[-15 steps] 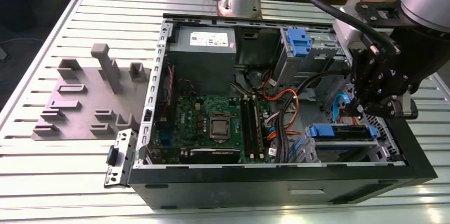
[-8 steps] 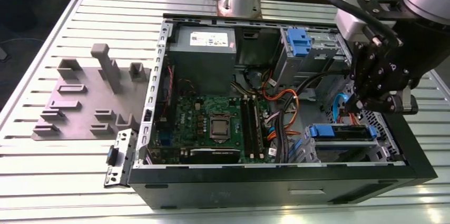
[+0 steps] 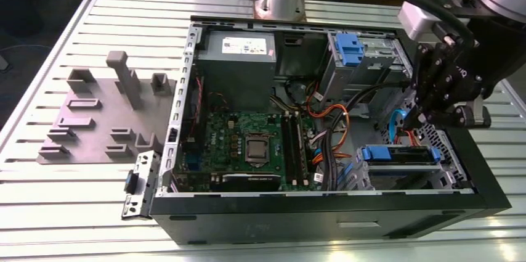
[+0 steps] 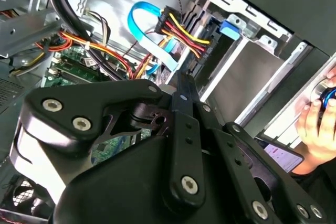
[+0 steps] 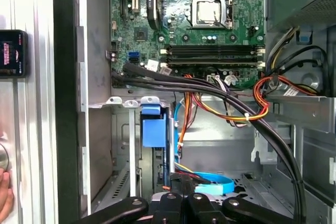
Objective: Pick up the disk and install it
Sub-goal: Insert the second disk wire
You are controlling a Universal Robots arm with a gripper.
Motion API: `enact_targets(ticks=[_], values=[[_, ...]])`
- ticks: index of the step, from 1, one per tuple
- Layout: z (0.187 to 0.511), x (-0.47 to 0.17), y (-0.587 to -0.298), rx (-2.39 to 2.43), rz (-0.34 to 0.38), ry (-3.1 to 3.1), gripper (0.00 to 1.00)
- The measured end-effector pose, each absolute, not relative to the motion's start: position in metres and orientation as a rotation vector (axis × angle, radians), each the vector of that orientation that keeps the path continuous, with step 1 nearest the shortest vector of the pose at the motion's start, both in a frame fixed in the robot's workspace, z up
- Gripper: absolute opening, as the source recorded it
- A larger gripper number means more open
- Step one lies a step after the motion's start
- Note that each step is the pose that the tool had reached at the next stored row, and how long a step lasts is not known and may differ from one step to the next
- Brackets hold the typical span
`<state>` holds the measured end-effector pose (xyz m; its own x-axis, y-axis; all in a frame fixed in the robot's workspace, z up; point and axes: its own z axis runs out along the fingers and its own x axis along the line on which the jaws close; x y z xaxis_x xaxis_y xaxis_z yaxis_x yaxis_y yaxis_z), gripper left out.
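Apparently the gripper (image 3: pixel 429 116) hangs with clenched jaws just above the disk (image 3: pixel 398 155) in its bay. Descend straight, avoiding nearby cables (image 3: pixel 329 117).

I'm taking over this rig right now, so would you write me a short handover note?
Gripper: it hangs inside the open computer case at the exterior view's right, just above the drive cage. It is shut.
Disk: it lies in that cage in its blue carrier, apart from the gripper.
Done: the disk is in the cage.
Left: whether it is fully seated or cabled cannot be judged.
Note: a person's hand is close outside the case wall.
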<state>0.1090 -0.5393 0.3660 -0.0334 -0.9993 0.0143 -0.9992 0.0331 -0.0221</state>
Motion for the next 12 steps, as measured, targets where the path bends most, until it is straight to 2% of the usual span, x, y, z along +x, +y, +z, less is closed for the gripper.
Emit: enact_targets(ticks=[12], values=[[0.3653,0.1139,-0.5321,-2.184,-0.035,2.257,0.11]])
